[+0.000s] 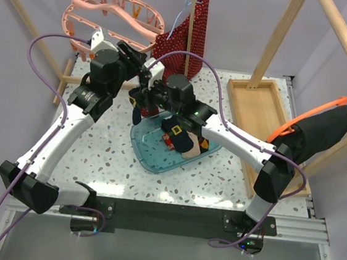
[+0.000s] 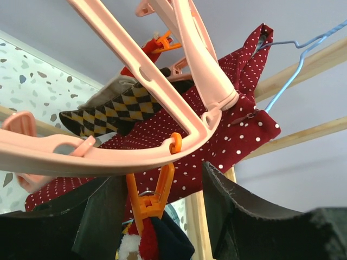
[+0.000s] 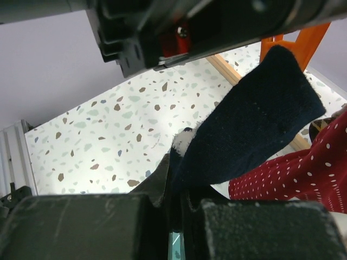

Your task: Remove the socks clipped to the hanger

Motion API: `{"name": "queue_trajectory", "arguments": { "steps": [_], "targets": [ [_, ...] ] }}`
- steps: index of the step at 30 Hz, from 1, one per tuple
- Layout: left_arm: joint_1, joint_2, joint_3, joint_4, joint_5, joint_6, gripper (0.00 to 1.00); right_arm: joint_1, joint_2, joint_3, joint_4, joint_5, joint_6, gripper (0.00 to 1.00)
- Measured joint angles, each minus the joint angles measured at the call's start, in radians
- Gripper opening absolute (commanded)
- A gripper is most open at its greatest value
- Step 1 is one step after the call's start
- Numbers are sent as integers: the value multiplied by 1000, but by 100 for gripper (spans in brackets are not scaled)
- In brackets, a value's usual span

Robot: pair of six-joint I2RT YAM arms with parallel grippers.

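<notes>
1. Round salmon-pink plastic ring hanger (image 1: 114, 18): hangs at the far left, above the speckled terrazzo surface (image 1: 96, 153). It has spokes and small clips along its rim.
2. Orange plastic clip (image 2: 149, 197): dangles from the ring's rim and clamps the top of a dark navy sock with red and white trim (image 2: 162, 244).
3. Left gripper (image 2: 161, 181): raised just under the ring, fingers (image 2: 233, 216) spread apart. One stands on each side of the orange plastic clip, with a gap on both sides.
4. Right gripper (image 3: 176, 214): lower down, fingers pinched together on the free end of the dark navy sock, which runs up from them to the clip.
5. Dark sock with yellow and brown argyle diamonds (image 2: 116, 111): lies across the ring further along. Its clip cannot be made out.
6. Translucent teal plastic tray (image 1: 149, 158): on the surface beneath both grippers, holding loose patterned socks (image 1: 181, 142).
7. Red white-dotted garment (image 1: 186, 41): on a thin blue wire hanger (image 2: 303, 54), just to the right of the ring.
8. Shallow wooden tray (image 1: 259, 108): far right of the surface.
9. Black cloth on an orange hanger (image 1: 325, 130): at the right edge, well apart from the ring.
</notes>
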Motion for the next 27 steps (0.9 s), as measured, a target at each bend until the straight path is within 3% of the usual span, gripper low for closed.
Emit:
{"name": "queue_trajectory", "arguments": {
  "steps": [7, 10, 18, 21, 27],
  "targets": [
    [0, 8, -10, 14, -22, 1, 49, 3, 0, 0, -1, 0, -3, 0],
    [0, 13, -15, 18, -25, 4, 31, 5, 0, 0, -2, 0, -4, 0],
    [0, 17, -19, 36, -48, 32, 13, 7, 0, 0, -4, 2, -5, 0],
    [0, 17, -20, 36, -63, 45, 1, 9, 0, 0, -4, 4, -5, 0],
    [0, 12, -20, 35, -81, 64, 0, 11, -5, -1, -15, 29, -5, 0]
  ]
}}
